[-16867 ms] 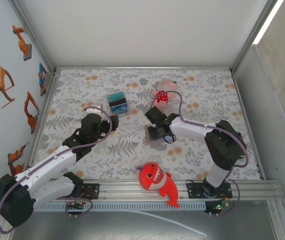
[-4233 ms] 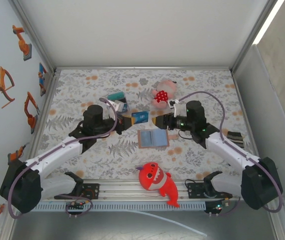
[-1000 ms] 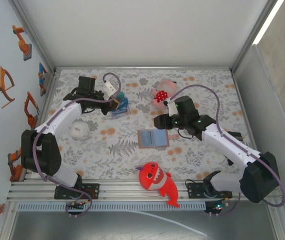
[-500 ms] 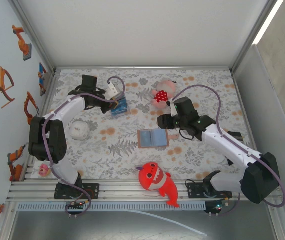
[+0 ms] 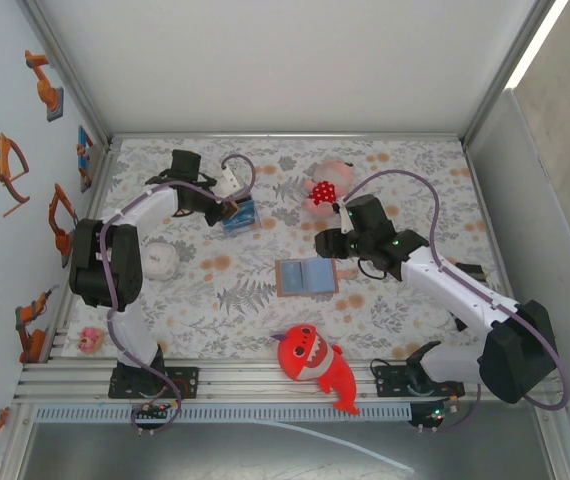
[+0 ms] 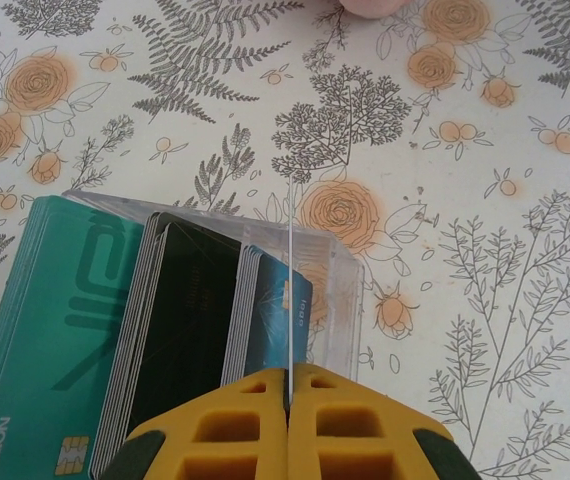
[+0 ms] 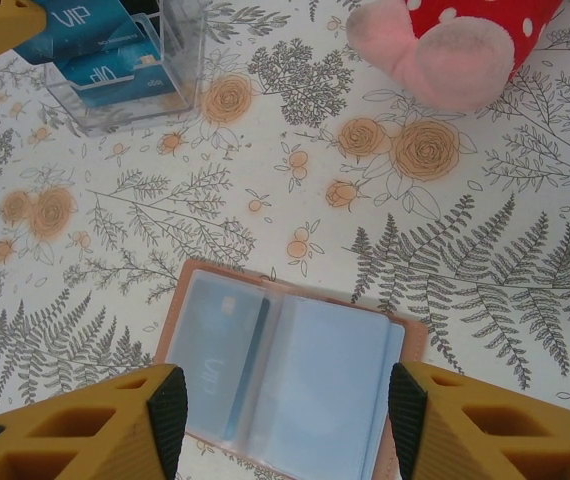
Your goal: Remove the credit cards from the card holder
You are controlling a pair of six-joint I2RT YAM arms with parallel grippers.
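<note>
The left claw [image 6: 288,425], bottom centre of its wrist view, was pinched shut on a blue credit card [image 7: 85,25] above a clear box [image 6: 337,300] of cards. The right claw [image 7: 280,410] stood wide over the card holder [image 7: 330,375]; it lay open, lower centre, a second card [image 7: 227,350] in its left pocket.

Bright, even light; soft shadows.

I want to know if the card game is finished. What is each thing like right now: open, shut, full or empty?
Card holder: open flat, tucked card in one pocket.
Box: stacked cards standing inside.
Left gripper: jaws shut on held card, at the box.
Right gripper: jaws open, empty, above the card holder.
</note>
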